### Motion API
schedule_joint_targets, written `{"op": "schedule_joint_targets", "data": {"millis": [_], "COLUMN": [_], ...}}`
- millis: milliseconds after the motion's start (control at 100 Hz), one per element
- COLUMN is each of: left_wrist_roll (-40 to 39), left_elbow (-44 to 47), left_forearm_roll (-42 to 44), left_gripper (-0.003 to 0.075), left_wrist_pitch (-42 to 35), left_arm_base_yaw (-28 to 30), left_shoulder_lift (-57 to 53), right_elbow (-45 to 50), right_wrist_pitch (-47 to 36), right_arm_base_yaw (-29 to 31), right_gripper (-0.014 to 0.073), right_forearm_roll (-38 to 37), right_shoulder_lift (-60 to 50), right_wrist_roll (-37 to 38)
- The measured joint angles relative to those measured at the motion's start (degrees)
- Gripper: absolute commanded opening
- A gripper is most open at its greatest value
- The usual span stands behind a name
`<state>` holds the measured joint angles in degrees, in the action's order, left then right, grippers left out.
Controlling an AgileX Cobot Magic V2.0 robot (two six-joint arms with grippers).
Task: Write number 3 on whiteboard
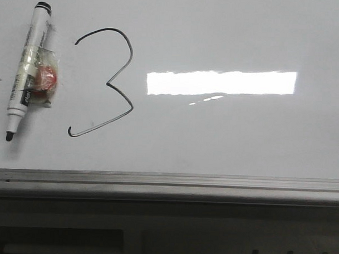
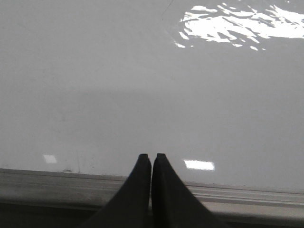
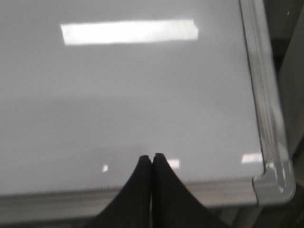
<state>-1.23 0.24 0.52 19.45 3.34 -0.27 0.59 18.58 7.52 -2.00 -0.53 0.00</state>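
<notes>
Office-like: whiteboard [image 1: 225, 140], marker pen [image 1: 28, 66]

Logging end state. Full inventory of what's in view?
whiteboard: 1, white with grey rail, fills the front view
3: 1, black, drawn on the board left of centre
marker: 1, white body, black cap end and tip, lying on the board left of the 3
red piece: 1, under clear tape on the marker's barrel; cannot tell what it is
reflection: 1, bright white, right of the 3
left gripper: 1, black, shut, empty, at the board's rail
right gripper: 1, black, shut, empty, near the board's corner
</notes>
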Motion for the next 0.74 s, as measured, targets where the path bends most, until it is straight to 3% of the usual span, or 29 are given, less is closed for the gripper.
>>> {"op": "schedule_joint_targets", "data": {"millis": [740], "left_wrist_roll": [0.00], "left_elbow": [0.00], "left_forearm_roll": [0.00], "left_gripper": [-0.0020], "left_wrist_pitch": [0.00], "left_arm_base_yaw": [0.00], "left_shoulder_lift": [0.00], "right_elbow": [0.00], "right_wrist_pitch": [0.50], "right_arm_base_yaw": [0.00], "right_gripper": [-0.0064], "right_forearm_roll": [-0.08], "right_shoulder_lift": [0.00], "right_wrist_roll": [0.00]}}
